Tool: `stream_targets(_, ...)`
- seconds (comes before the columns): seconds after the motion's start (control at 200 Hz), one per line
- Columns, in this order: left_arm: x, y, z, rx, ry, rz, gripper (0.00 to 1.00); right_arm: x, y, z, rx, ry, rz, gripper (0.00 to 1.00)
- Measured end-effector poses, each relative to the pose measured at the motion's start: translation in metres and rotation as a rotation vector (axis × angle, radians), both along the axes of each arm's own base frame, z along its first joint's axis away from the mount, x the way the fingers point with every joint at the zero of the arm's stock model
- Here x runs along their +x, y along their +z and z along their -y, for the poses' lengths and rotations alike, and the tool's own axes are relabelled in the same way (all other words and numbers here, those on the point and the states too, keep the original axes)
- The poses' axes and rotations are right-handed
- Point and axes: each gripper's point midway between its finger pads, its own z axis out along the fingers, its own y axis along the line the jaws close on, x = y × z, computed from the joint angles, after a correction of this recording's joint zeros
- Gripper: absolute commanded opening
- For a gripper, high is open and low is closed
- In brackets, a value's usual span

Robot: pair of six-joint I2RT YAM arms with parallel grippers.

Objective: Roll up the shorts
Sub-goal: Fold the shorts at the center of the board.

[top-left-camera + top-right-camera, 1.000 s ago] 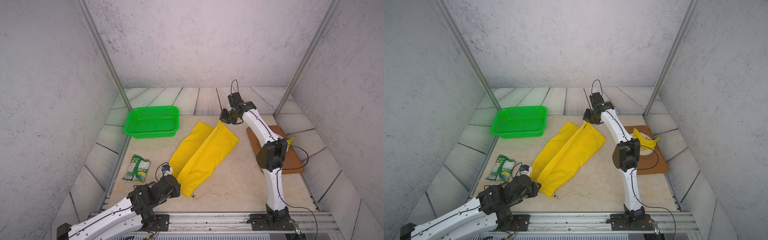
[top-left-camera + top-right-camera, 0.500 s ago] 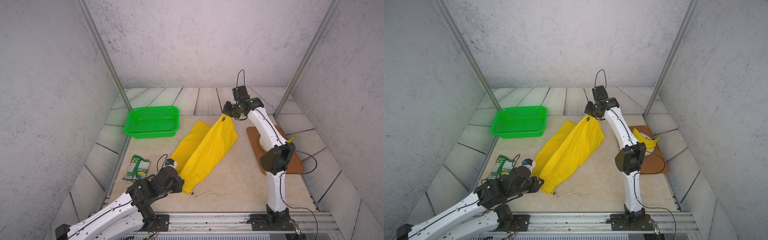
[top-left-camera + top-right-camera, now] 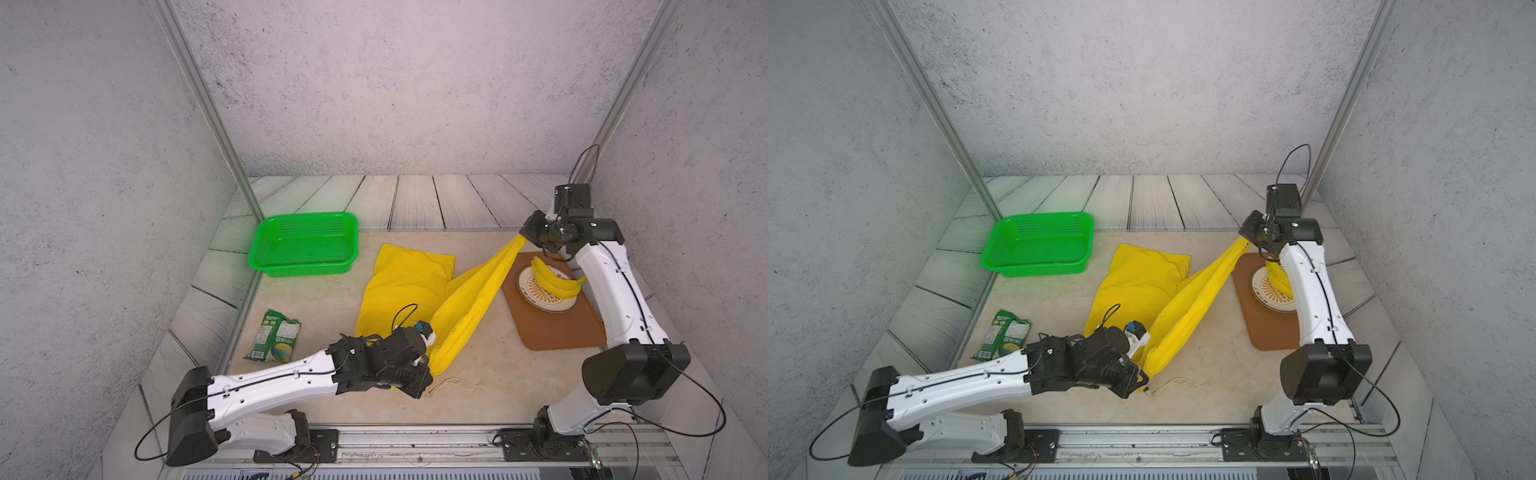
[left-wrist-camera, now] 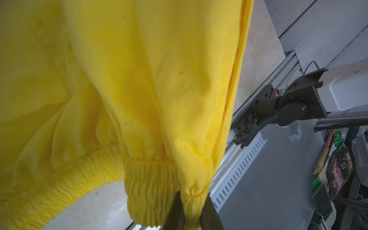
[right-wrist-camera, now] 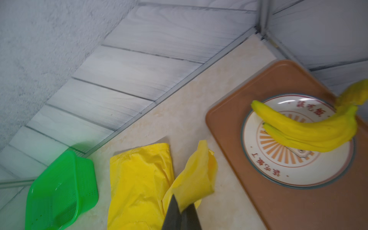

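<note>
The yellow shorts point(image 3: 409, 282) lie mid-table with one leg flat. The other leg point(image 3: 473, 299) is stretched taut off the table between my two grippers. My left gripper point(image 3: 428, 370) at the front is shut on the gathered waistband corner point(image 4: 151, 179), and the fabric is pinched between its fingers point(image 4: 177, 211). My right gripper point(image 3: 523, 237) at the back right is shut on the leg hem point(image 5: 197, 175), raised beside the tray. The whitish drawstring point(image 3: 451, 382) trails on the table by the left gripper. Both top views show the same layout, with the shorts point(image 3: 1142, 278) between the left gripper point(image 3: 1144, 376) and the right gripper point(image 3: 1245, 243).
A green basket point(image 3: 305, 245) stands at the back left. A snack packet point(image 3: 274, 334) lies at the left edge. On the right, a brown tray point(image 3: 557, 332) carries a plate point(image 3: 524, 291) with bananas point(image 3: 555, 282), right under the right arm.
My right gripper has swung right toward the tray with the leg hem, pulling that leg off the other and stretching it. The left gripper has shifted right with the waistband.
</note>
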Motion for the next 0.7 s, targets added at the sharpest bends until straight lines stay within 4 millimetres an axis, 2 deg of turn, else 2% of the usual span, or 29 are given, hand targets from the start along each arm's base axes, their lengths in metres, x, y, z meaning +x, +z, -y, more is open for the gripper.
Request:
stream_targets(0.06, -0.005, 0.001, 0.013, -0.010, -0.036, 0.008, 0.00, -0.012, 0.005, 0.018, -0.003, -0.046, 0.017, 0.00)
stream_targets(0.1, -0.008, 0.002, 0.018, -0.017, -0.049, 0.012, 0.00, -0.018, 0.010, 0.023, -0.004, -0.058, 0.031, 0.00)
stream_targets(0.155, -0.009, 0.001, 0.019, -0.017, -0.052, 0.015, 0.00, -0.021, 0.016, 0.022, 0.001, -0.053, 0.050, 0.00)
stream_targets(0.215, -0.008, -0.001, 0.014, -0.018, -0.030, 0.022, 0.00, -0.019, 0.022, 0.012, 0.015, -0.020, 0.070, 0.00)
stream_targets(0.325, -0.003, -0.010, -0.016, -0.025, 0.062, 0.039, 0.00, -0.005, 0.018, -0.023, 0.027, 0.077, 0.061, 0.00)
stream_targets(0.485, 0.009, -0.030, -0.071, -0.049, 0.237, 0.043, 0.00, 0.030, -0.007, -0.099, 0.021, 0.249, -0.002, 0.00)
stream_targets(0.535, 0.015, -0.036, -0.086, -0.054, 0.295, 0.039, 0.00, 0.044, -0.021, -0.123, 0.018, 0.291, -0.033, 0.00)
stream_targets(0.596, 0.025, -0.044, -0.102, -0.056, 0.363, 0.032, 0.00, 0.059, -0.038, -0.142, 0.016, 0.319, -0.069, 0.00)
stream_targets(0.701, 0.043, -0.060, -0.124, -0.036, 0.473, 0.021, 0.00, 0.079, -0.076, -0.158, 0.013, 0.333, -0.154, 0.00)
